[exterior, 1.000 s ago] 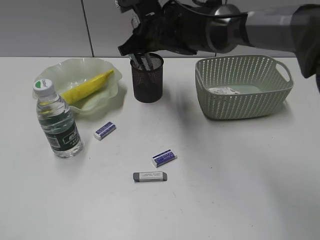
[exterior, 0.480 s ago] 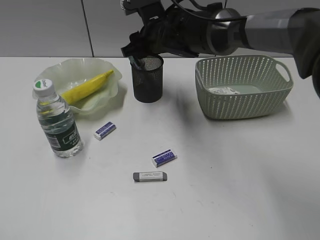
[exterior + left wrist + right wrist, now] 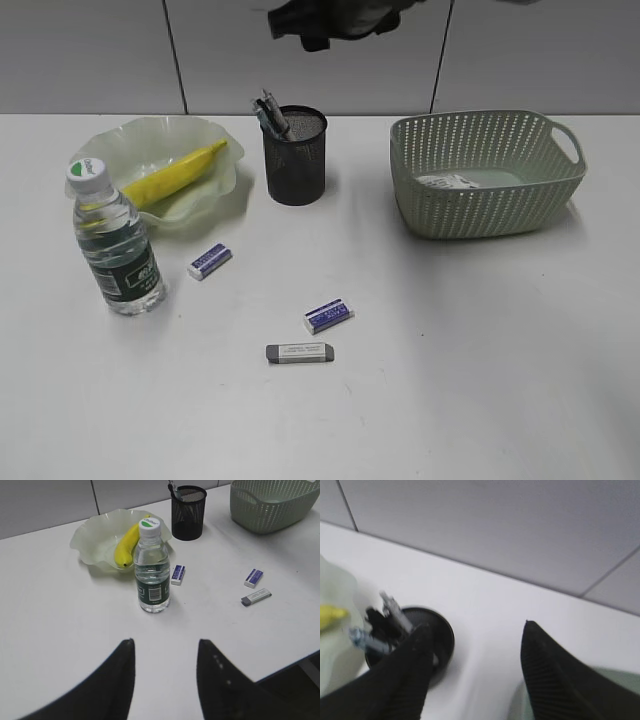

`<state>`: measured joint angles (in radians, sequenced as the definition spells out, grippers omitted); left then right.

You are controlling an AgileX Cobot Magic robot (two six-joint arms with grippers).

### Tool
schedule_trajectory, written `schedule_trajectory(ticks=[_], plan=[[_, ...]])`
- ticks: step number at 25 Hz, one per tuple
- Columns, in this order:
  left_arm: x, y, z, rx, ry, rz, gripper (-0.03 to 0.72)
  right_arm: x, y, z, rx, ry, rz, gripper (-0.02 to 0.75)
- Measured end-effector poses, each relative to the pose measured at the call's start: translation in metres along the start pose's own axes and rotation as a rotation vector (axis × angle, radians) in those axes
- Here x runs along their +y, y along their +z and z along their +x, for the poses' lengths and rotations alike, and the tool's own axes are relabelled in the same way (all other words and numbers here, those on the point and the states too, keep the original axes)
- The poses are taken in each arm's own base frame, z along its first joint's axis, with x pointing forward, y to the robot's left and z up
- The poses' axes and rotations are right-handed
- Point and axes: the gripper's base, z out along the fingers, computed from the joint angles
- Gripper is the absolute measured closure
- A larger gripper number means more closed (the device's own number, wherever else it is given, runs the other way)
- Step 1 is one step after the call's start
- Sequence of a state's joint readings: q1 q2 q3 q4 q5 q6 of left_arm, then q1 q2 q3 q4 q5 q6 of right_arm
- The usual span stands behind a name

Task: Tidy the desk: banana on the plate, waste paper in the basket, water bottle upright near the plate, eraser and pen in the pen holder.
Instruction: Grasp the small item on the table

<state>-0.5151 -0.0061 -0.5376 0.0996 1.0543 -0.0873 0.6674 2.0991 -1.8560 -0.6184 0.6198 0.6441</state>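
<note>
The banana (image 3: 176,172) lies on the pale green plate (image 3: 218,135). In front of the plate the water bottle (image 3: 115,245) stands upright. A pen (image 3: 270,112) sticks out of the black mesh pen holder (image 3: 295,165). Waste paper (image 3: 449,182) lies in the green basket (image 3: 485,215). Two blue-and-white erasers (image 3: 210,260) (image 3: 328,316) and a grey one (image 3: 300,352) lie on the desk (image 3: 480,350). My right gripper (image 3: 477,625) hangs open and empty high above the holder (image 3: 445,635). My left gripper (image 3: 165,642) is open over bare desk, short of the bottle (image 3: 152,570).
The right arm (image 3: 330,18) shows only as a dark shape at the top edge of the exterior view. The grey wall runs behind the desk. The desk's near edge (image 3: 295,662) shows at the lower right of the left wrist view.
My right gripper has opened and let go of the pen, which now stands in the pen holder. The right arm has risen to the top of the view. The left arm is unmoved.
</note>
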Motion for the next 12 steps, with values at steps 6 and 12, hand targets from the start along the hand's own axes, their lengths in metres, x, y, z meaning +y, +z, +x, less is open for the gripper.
schedule_trajectory(ticks=[6, 12], plan=[[0.0, 0.0, 0.0, 0.0, 0.0, 0.0, 0.381, -0.017, -0.048, 0.012, 0.29, -0.115, 0.016, 0.388], [0.0, 0.0, 0.0, 0.0, 0.0, 0.0, 0.38, -0.034, -0.102, 0.043, 0.435, -0.176, -0.039, 0.451]])
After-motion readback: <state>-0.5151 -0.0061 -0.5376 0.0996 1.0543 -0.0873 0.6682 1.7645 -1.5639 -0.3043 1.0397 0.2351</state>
